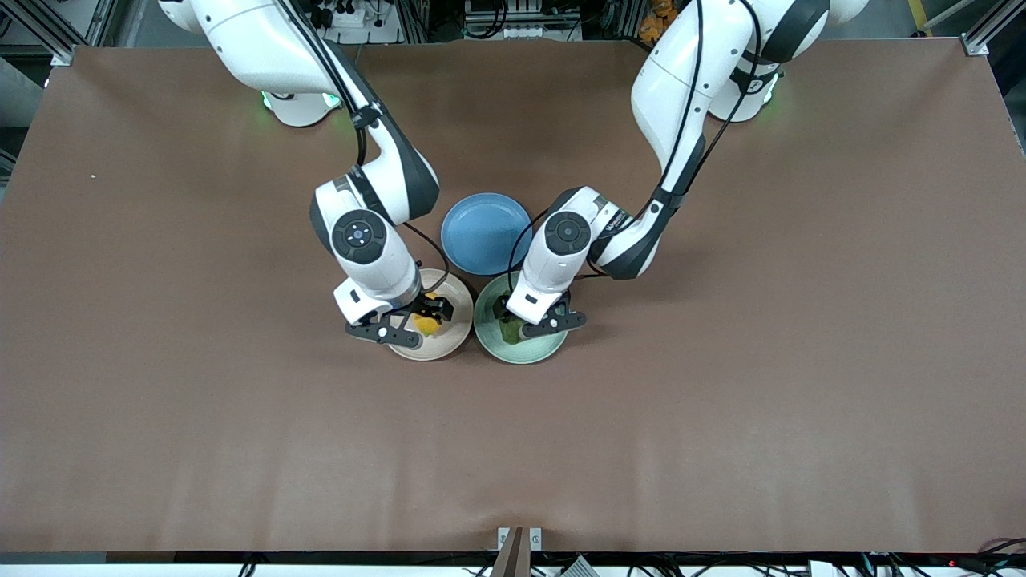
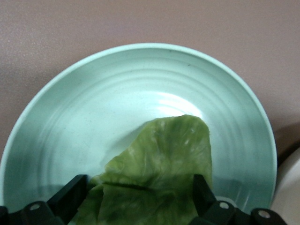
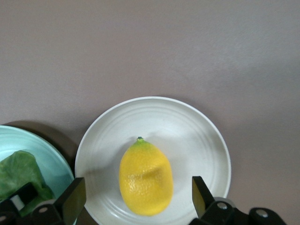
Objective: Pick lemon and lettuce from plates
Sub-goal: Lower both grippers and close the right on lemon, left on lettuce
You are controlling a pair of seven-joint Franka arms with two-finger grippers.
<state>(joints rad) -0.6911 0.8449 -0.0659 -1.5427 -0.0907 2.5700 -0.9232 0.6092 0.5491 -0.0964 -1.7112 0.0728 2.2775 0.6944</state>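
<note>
A: Lemon (image 3: 146, 177) first. Where is it?

B: On the beige plate (image 1: 451, 336), which lies nearer the front camera than the blue plate (image 1: 486, 232), toward the right arm's end. The right gripper (image 3: 136, 199) hangs well above it, fingers (image 3: 73, 200) spread wide, one on each side of the lemon, gripping nothing.

A: Lettuce (image 2: 157, 176)?

B: On the mint-green plate (image 2: 93, 112), just beside the beige one and also nearer the camera than the blue plate, toward the left arm's end. The left gripper (image 2: 138, 197) is down inside that plate, fingers (image 2: 70, 197) apart and straddling the leaf. The leaf reaches about to both fingers, but I cannot tell if they touch it.
</note>
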